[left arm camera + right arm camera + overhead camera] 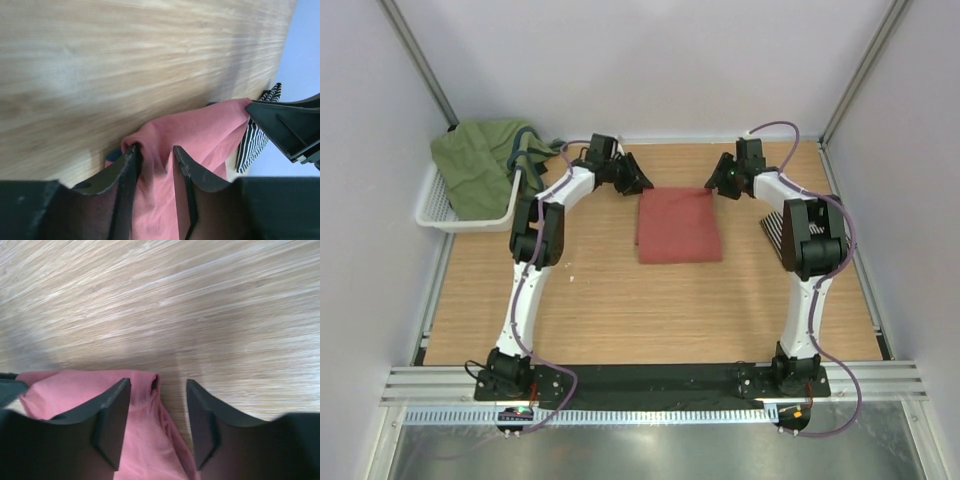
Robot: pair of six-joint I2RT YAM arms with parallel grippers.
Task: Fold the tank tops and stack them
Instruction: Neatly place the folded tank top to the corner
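Pale wood surface [620, 310], white walls. Salmon-red folded cloth tank top [678, 225] lies flat, far centre. L end effector [154, 150] at its far-left corner, R end effector [158, 385] at far-right corner. Both unclenched, cloth slack betw. jaws. Black-and-white striped tank top [252, 145] beside R arm.

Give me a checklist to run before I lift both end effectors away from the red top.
1. Jaws of the left end effector parted: ok.
2. Jaws of the right end effector parted: ok.
3. Cloth clear of the left one: not ok, a fold of the salmon-red tank top rises between its jaws.
4. Fold finished: ok, a tidy rectangle.
5. Stack made: not ok, the striped tank top lies apart, further right.
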